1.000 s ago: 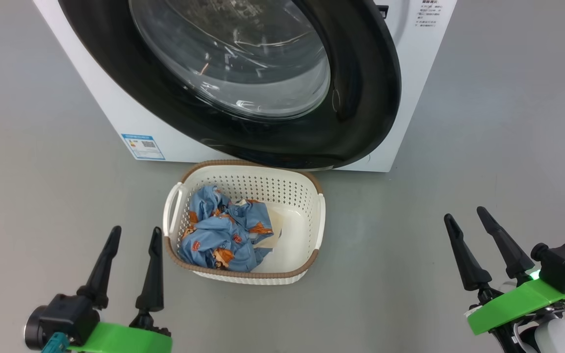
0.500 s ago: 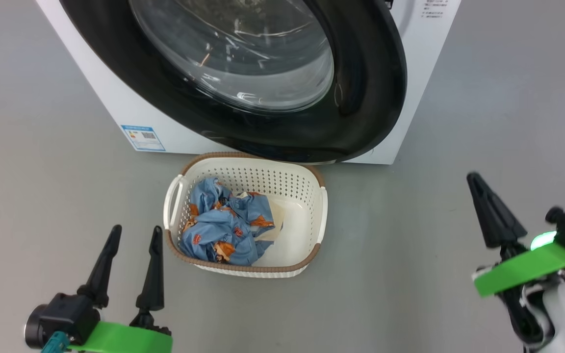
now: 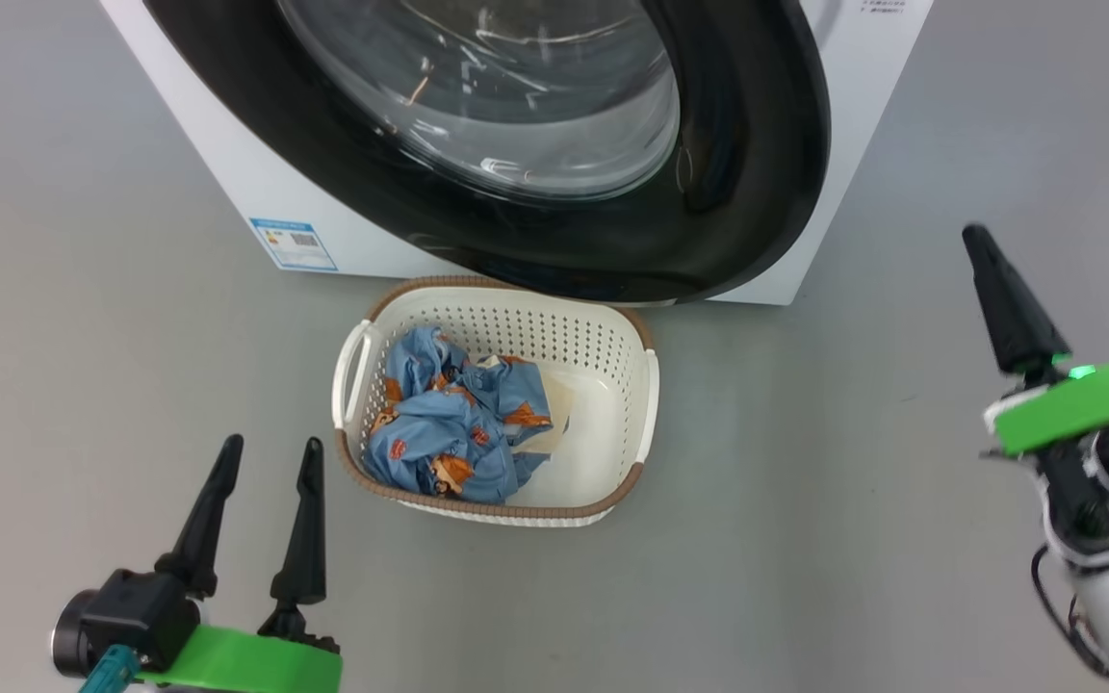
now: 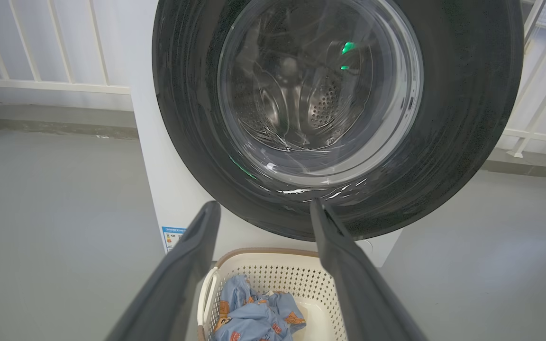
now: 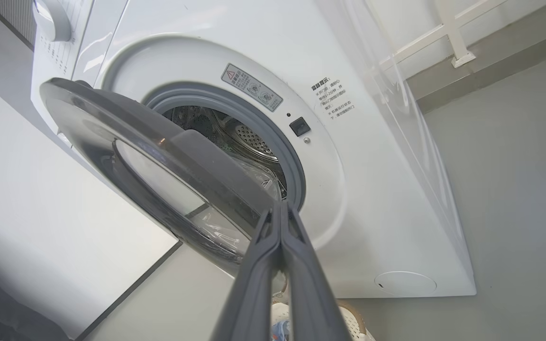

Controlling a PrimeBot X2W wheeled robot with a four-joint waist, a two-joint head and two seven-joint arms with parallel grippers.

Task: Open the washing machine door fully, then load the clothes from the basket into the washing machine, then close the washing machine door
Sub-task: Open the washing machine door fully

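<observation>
Head view: my right claw (image 3: 975, 235) had risen beside the door's (image 3: 737, 144) right edge and snapped shut, empty. The left claw (image 3: 271, 444) stayed wide. Clothes (image 3: 458, 433) lay in the basket's (image 3: 649, 404) left half.
Left wrist: spread fingers (image 4: 183, 274) stood before the door's lower edge.
Right wrist: closed fingers (image 5: 301, 284) pointed at the half-open door.

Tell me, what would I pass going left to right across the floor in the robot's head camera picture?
left gripper, open → basket, with the clothes bundled in its left half → right gripper, shut
</observation>
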